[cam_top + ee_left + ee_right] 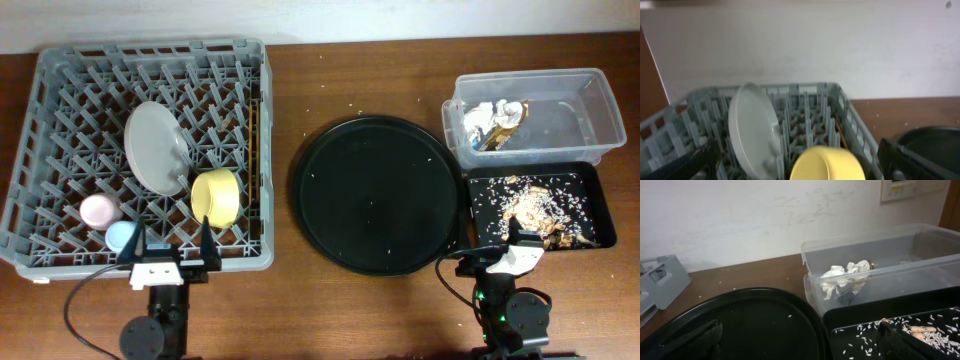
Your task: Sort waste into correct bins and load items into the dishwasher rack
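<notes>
yellow bowl [827, 164] in dishwasher rack [60, 60] lies straight ahead of splayed, empty left gripper [168, 250]; right gripper [525, 243], also splayed, far right of rack.

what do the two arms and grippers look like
Both match: the left gripper and right gripper each have black fingers on a white boxy block, atop a black rounded arm body. A thin black cable loops beside the left arm, another beside the right. A small green light glows on the right arm.
</notes>
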{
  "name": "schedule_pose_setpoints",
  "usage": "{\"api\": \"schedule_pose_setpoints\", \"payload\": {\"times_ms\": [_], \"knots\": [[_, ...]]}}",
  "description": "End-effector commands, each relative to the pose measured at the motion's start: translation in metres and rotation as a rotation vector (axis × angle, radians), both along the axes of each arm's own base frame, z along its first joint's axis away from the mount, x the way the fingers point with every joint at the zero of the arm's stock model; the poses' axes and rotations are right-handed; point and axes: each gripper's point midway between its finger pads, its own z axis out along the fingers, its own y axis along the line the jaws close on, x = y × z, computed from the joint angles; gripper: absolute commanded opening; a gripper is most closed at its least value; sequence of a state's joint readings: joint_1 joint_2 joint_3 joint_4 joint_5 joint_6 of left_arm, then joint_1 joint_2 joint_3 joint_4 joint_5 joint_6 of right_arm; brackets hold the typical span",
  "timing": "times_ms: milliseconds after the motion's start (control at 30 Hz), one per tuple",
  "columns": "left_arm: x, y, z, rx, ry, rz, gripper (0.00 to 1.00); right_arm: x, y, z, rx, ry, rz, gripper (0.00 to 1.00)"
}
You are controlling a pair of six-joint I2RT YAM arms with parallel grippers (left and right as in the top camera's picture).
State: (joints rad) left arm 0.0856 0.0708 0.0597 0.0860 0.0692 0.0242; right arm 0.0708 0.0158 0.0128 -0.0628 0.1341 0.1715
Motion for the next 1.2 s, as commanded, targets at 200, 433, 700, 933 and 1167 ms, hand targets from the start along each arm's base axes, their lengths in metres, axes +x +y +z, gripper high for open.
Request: {"api": "schedule_pose_setpoints", "payload": {"times_ms": [200,433,700,933,1167], "knots": [[-0.001,-0.002,-0.05,0.008,0.15,0.004,1.0,0.0,-0.003,-0.003,-0.008,0.006,-0.014,0.99],[-0.001,-0.001,-0.051,0.008,0.151,0.004,1.0,0.0,-0.003,-0.003,-0.008,0.006,-0.014,0.98],[-0.001,-0.002,-0.051,0.008,0.151,0.004,1.0,0.0,-0.003,-0.003,-0.008,0.006,-0.014,0.98],[-0.001,-0.002,-0.051,0.008,0.151,0.004,1.0,0.0,-0.003,-0.003,-0.008,0.006,-0.014,0.99],[-0.001,-0.002,-0.051,0.008,0.151,0.004,1.0,0.0,-0.003,-0.003,-0.008,0.006,-0.014,0.98]]}}
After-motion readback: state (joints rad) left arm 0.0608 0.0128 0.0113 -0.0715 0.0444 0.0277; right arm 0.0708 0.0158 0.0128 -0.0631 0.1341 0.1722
